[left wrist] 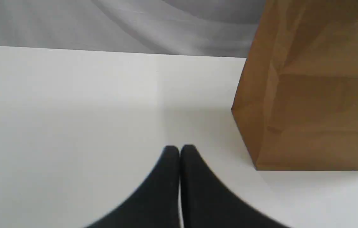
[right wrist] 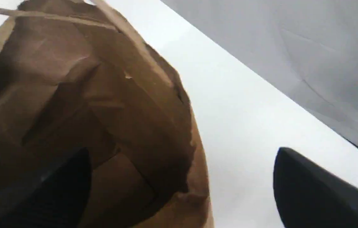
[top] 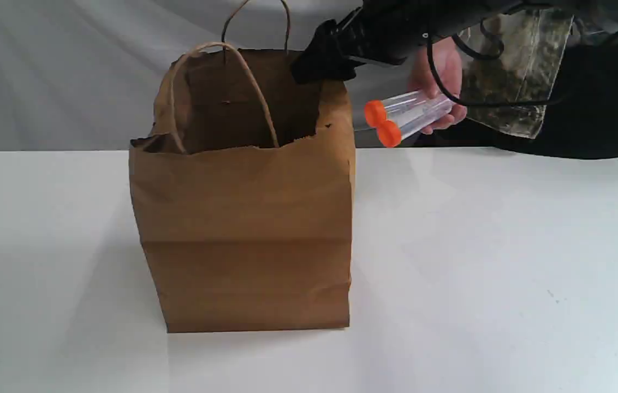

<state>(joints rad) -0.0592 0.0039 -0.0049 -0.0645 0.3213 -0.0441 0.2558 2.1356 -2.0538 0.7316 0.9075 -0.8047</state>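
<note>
The right fingers (right wrist: 311, 186) were held spread wide, empty, over the rim of the paper bag (top: 243, 218); the left fingers (left wrist: 166, 183) were pressed together beside it

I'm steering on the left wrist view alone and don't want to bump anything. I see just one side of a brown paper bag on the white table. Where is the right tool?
Observer: The right tool is open at the top rim of the paper bag, astride its wall, with one finger over the inside and one outside.
Operator: Anyone close to it?
Observer: Yes. A hand behind that arm holds two clear tubes with orange caps, in the air beside the bag.
Operator: Is the bag open?
Observer: Yes, its mouth gapes, and a twine handle arches over it.
</note>
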